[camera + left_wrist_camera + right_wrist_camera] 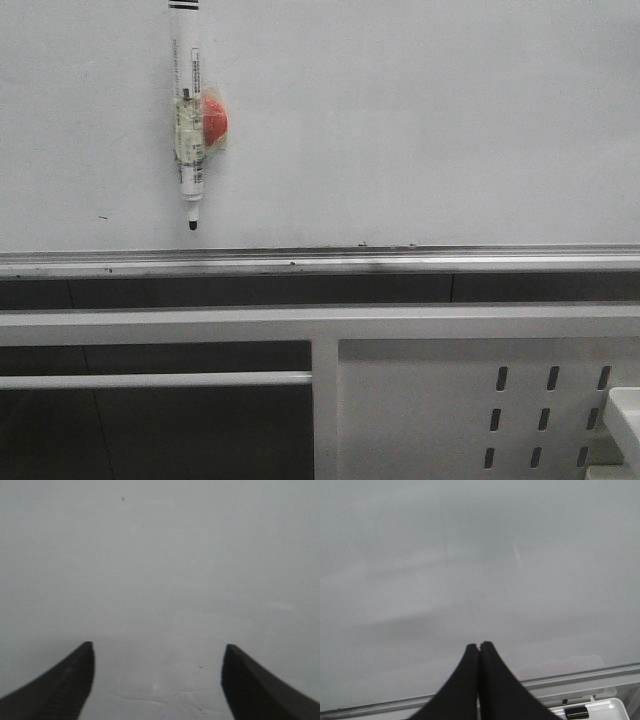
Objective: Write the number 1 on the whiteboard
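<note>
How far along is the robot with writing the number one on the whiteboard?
Nothing looks done: the large pale glossy whiteboard shows no stroke. Nothing is in hand either: the white marker pen with a red ball taped on hangs against the board, tip down, ungrasped; the left hand is open, the right hand shut and empty. Grasping the pen and writing remain.

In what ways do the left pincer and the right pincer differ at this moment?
The left pincer is open, its two fingers wide apart with bare board between them; the right pincer is shut, its fingers pressed together. Below the right pincer the silver tray rail shows; the left pincer's view shows only board surface. Both are dark, hold nothing, and face the whiteboard.
</note>
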You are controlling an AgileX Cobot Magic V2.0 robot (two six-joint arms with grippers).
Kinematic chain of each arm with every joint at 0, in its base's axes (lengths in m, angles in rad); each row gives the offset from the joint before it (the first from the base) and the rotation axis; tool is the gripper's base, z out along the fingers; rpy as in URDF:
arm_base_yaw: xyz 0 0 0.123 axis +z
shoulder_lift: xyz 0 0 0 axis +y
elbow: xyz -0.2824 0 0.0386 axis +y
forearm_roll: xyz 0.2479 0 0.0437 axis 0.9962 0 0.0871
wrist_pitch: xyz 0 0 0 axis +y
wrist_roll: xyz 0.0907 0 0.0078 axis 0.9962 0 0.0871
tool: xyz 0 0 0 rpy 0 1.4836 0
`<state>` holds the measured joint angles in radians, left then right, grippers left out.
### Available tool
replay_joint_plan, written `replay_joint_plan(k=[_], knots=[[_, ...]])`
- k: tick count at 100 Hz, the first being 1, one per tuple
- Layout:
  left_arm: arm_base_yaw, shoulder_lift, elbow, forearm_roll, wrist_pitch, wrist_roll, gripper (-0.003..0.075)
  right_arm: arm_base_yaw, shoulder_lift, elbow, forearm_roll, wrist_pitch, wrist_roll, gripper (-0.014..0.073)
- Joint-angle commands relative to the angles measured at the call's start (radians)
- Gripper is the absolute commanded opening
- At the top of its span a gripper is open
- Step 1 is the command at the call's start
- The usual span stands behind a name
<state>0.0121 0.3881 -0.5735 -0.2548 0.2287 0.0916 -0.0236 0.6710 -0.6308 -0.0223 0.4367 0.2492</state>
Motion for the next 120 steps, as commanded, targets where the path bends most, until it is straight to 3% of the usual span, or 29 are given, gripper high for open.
replay_joint_plan(k=[1,20,35,44,61,83,107,120], knots=[[-0.005,0.016,-0.011,-0.061,-0.100,0.005,0.0618,0.002,0.006,-0.028,0.000,-0.064,0.002,-0.0069],[-0.008,0.016,-0.008,-0.104,-0.087,0.005,0.0510,0.002,0.017,-0.030,0.000,-0.041,-0.005,-0.0069],[-0.043,0.016,0.015,-0.120,0.034,0.037,0.0505,0.002,0.002,-0.030,-0.002,-0.049,-0.108,-0.0069],[-0.085,0.016,0.064,-0.201,0.039,0.079,0.0505,0.004,-0.023,-0.030,-0.002,-0.085,-0.144,-0.0069],[-0.188,0.016,0.176,-0.377,-0.008,0.202,0.0504,0.026,-0.054,-0.030,0.006,-0.086,-0.249,-0.0054],[-0.316,0.016,0.245,-0.373,-0.133,0.221,0.0491,0.155,-0.063,-0.030,0.032,-0.074,-0.249,0.0213],[-0.507,0.136,0.270,-0.366,-0.192,0.225,0.0491,0.299,-0.063,-0.030,0.036,-0.095,-0.249,0.0212],[-0.665,0.262,0.270,-0.346,-0.379,0.225,0.0491,0.352,-0.063,-0.030,0.036,-0.107,-0.249,0.0212]])
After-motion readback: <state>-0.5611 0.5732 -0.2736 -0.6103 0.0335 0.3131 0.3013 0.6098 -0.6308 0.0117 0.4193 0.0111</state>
